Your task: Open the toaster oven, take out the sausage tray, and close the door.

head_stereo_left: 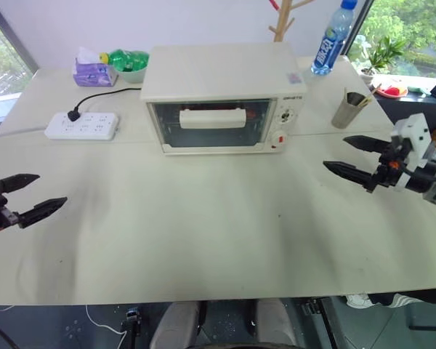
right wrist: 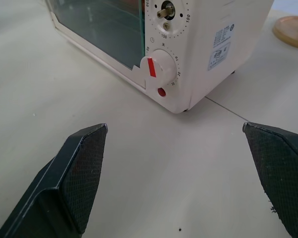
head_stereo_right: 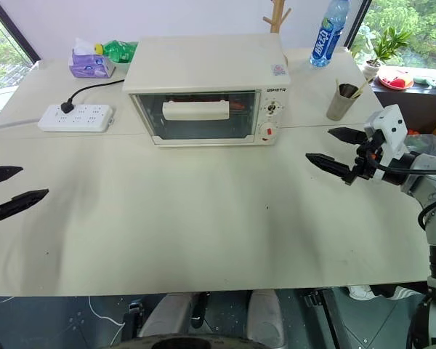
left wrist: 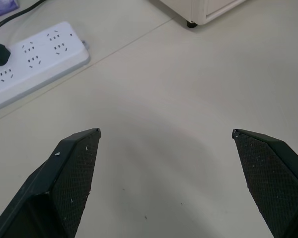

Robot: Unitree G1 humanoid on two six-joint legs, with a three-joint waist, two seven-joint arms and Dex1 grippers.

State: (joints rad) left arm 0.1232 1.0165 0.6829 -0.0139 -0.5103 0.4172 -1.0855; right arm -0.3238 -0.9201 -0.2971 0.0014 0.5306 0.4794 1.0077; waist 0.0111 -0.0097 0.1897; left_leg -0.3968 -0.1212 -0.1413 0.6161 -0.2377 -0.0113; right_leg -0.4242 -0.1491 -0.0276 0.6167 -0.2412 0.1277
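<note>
The cream toaster oven (head_stereo_left: pixel 221 87) stands at the back middle of the table, with its glass door (head_stereo_left: pixel 211 125) shut and the bar handle (head_stereo_left: pixel 212 118) across the front. Red shapes show dimly behind the glass; the sausage tray is hidden inside. My left gripper (head_stereo_left: pixel 30 195) hovers open over the table's left edge, far from the oven. Open as well, my right gripper (head_stereo_left: pixel 352 156) hangs to the right of the oven, level with its control panel (right wrist: pixel 164 64), and holds nothing.
A white power strip (head_stereo_left: pixel 82 125) with a black plug lies left of the oven. Behind it are a purple tissue pack (head_stereo_left: pixel 93 71) and a green bottle in a pale bowl (head_stereo_left: pixel 128 64). A grey cup (head_stereo_left: pixel 346 109), a blue bottle (head_stereo_left: pixel 332 38) and a potted plant (head_stereo_left: pixel 378 54) stand at the back right.
</note>
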